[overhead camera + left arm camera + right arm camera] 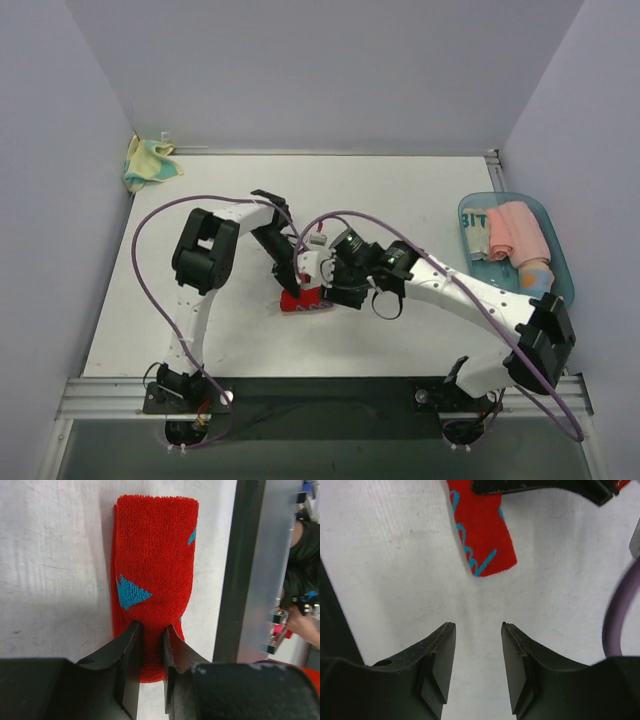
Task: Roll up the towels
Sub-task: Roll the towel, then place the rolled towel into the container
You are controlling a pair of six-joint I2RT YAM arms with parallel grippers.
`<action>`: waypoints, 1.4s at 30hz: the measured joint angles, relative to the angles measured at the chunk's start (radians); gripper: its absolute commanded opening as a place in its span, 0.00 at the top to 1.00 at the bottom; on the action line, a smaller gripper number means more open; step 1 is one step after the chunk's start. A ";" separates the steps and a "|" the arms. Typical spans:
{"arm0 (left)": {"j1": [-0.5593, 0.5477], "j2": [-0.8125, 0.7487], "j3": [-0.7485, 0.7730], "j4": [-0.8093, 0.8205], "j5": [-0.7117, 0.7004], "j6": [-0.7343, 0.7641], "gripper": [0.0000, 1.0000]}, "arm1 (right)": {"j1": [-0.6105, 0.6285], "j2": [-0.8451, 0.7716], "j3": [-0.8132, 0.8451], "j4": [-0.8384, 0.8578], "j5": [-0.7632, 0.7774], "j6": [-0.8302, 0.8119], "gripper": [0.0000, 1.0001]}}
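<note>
**Camera Placement**

The top external camera sits high behind the arm bases (185,395) and looks down and forward over the whole tabletop (400,200) from afar. The left wrist camera looks along the left hand (152,627), close above the surface. The right wrist camera does likewise along the right hand (477,625). All three views share the red towel (300,300); the wrist views probably face it from opposing sides.

The white worktop (400,190) carries three things. A folded red towel (303,301) with blue marks lies just toward 6 o'clock of centre. A crumpled yellow-green towel (148,165) sits in the 10 o'clock corner. A blue tray (556,232) rests at the 3 o'clock edge.
</note>
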 measured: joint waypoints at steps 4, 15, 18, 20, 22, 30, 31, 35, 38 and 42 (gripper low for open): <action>0.000 0.039 0.008 -0.062 0.031 0.015 0.94 | 0.096 0.104 0.000 0.107 0.124 -0.037 0.53; 0.004 0.099 0.029 -0.150 0.063 0.043 0.92 | 0.144 0.262 -0.050 0.337 0.144 -0.113 0.43; 0.006 0.115 0.045 -0.167 0.067 0.049 0.91 | 0.155 0.291 -0.060 0.366 0.122 -0.126 0.42; 0.007 0.129 0.058 -0.182 0.071 0.052 0.91 | 0.159 0.306 -0.062 0.377 0.108 -0.129 0.42; 0.009 0.141 0.071 -0.196 0.072 0.055 0.90 | 0.164 0.317 -0.066 0.395 0.098 -0.133 0.42; 0.013 0.194 0.132 -0.251 0.079 0.077 0.90 | 0.170 0.376 -0.106 0.483 0.096 -0.197 0.47; 0.014 0.200 0.138 -0.257 0.080 0.078 0.90 | 0.170 0.381 -0.112 0.496 0.098 -0.205 0.48; 0.021 0.207 0.142 -0.261 0.085 0.078 0.89 | 0.169 0.391 -0.118 0.526 0.106 -0.231 0.68; 0.025 0.207 0.142 -0.261 0.086 0.076 0.82 | 0.167 0.394 -0.117 0.532 0.106 -0.238 0.86; 0.037 0.204 0.135 -0.256 0.090 0.060 0.65 | 0.157 0.406 -0.096 0.514 0.083 -0.232 0.99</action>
